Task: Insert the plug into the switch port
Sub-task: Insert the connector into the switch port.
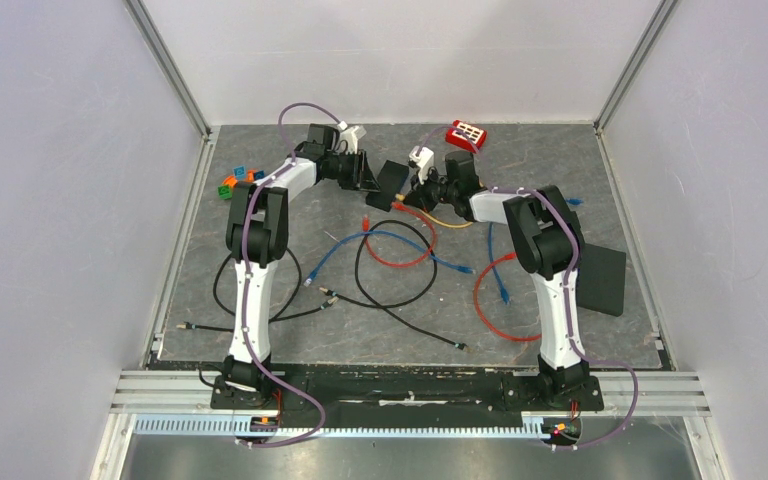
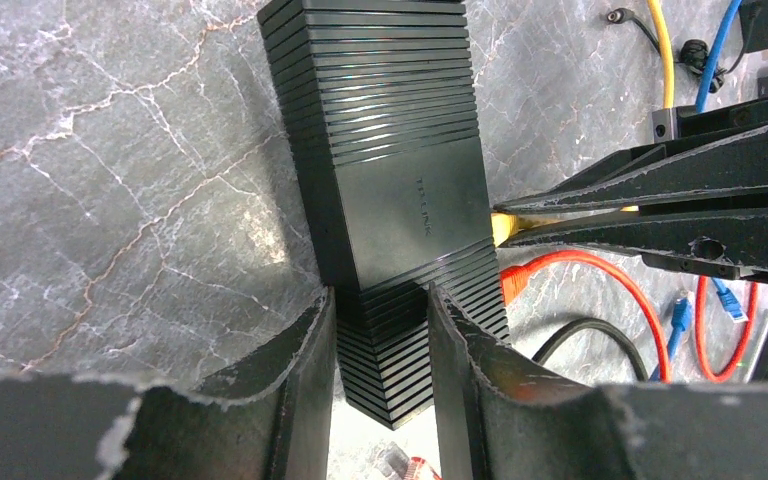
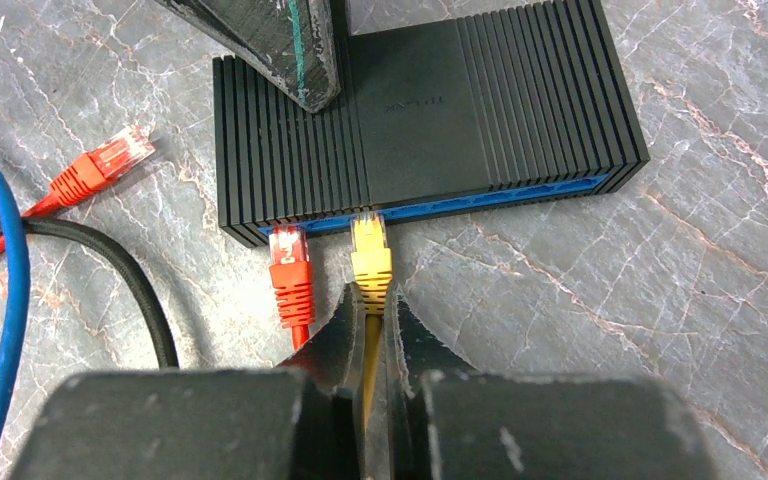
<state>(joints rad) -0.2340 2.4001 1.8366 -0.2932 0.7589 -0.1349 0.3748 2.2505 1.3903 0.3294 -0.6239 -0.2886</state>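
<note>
- Two plugs meet the blue port face (image 3: 520, 195) of the switch (image 3: 430, 100): the yellow plug (image 3: 370, 255) and an orange plug (image 3: 290, 275) just beside it
- How deep either one sits I cannot tell, because the port mouths hide under the switch's top edge
- My right gripper (image 3: 372, 300) is pressed together on the yellow cable (image 3: 372, 345) just behind that plug, and the cable is nearly hidden between the fingers
- My left gripper (image 2: 380, 300) stands partly spread, clamping one end of the switch; that end is cut off behind my fingers
- Faint lettering on the switch top looks like TP-LINK, barely legible
</note>
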